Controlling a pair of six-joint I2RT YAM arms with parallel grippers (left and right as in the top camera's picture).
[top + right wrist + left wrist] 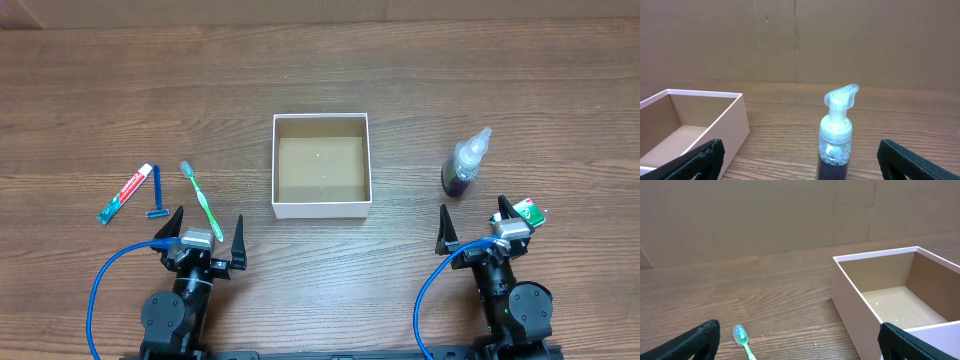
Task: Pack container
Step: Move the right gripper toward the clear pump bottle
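Note:
The container [321, 206] is a square white-walled box with a brown floor at the table's middle, and it holds nothing; it also shows in the left wrist view [855, 310] and the right wrist view [735, 125]. A green toothbrush [201, 199] lies left of it, its head in the left wrist view [741, 336]. A toothpaste tube [124, 193] and a blue razor [157, 196] lie further left. A pump bottle of dark liquid [465, 165] stands right of the container, centred in the right wrist view [836, 142]. My left gripper [205, 238] and right gripper [484, 228] are open and hold nothing near the front edge.
A small green and white packet [529, 212] lies by my right gripper's outer finger. A cardboard wall [765, 215] stands behind the wooden table [330, 290].

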